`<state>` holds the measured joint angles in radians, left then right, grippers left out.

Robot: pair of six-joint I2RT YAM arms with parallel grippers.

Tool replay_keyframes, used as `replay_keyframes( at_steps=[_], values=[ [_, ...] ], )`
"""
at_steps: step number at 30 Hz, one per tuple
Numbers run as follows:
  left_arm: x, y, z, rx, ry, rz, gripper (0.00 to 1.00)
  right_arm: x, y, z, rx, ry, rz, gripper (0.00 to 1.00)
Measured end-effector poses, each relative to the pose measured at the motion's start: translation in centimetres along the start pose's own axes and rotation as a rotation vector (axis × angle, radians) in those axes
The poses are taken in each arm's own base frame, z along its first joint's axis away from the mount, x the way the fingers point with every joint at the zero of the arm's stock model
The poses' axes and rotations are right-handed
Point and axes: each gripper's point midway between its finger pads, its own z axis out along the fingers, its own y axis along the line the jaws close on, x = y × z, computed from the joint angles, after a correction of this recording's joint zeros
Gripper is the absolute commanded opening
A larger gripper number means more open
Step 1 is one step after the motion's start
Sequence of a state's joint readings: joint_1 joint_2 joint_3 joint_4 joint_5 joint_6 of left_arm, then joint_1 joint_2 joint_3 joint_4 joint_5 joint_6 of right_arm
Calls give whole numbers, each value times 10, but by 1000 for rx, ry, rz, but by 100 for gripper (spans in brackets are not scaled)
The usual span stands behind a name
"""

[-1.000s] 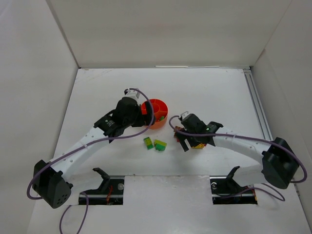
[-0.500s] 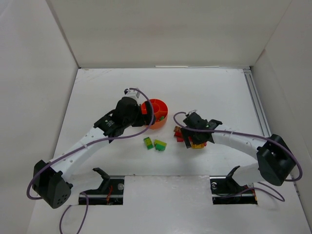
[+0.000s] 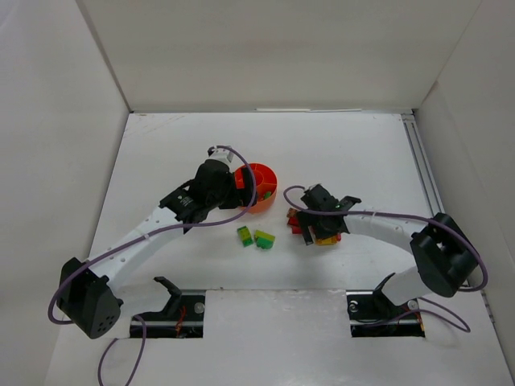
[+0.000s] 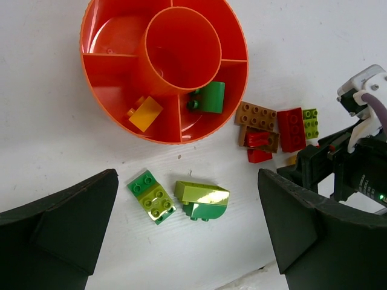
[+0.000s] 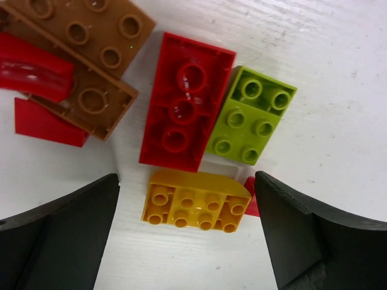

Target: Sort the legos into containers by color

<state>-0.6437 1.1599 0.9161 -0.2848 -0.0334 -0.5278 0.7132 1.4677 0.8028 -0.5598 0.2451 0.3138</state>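
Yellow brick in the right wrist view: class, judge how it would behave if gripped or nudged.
The yellow brick looks like rigid moulded plastic, so it should keep its shape when squeezed. It lies flat, so it will probably slide, not roll. The red brick close beside it could get shoved along.

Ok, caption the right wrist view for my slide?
Open right pincer above a red brick, lime brick, yellow brick and brown bricks on the white table.
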Motion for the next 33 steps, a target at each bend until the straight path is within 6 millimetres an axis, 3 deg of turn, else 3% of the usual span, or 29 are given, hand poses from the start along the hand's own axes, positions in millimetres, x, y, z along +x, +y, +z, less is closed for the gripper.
replay_keyframes(
  at_steps=[10,17,27,33],
  values=[
    [0,0,0,-2,0,0,100,5,-6,3,-14,-1,60,82],
    [1,1,1,-4,3,0,100,13,-1,1,-51,13,84,87],
    [1,1,1,-4,3,0,100,17,4,-1,-48,25,146,58],
    [1,1,1,-5,3,0,100,22,5,-13,-40,26,118,49]
  ],
)
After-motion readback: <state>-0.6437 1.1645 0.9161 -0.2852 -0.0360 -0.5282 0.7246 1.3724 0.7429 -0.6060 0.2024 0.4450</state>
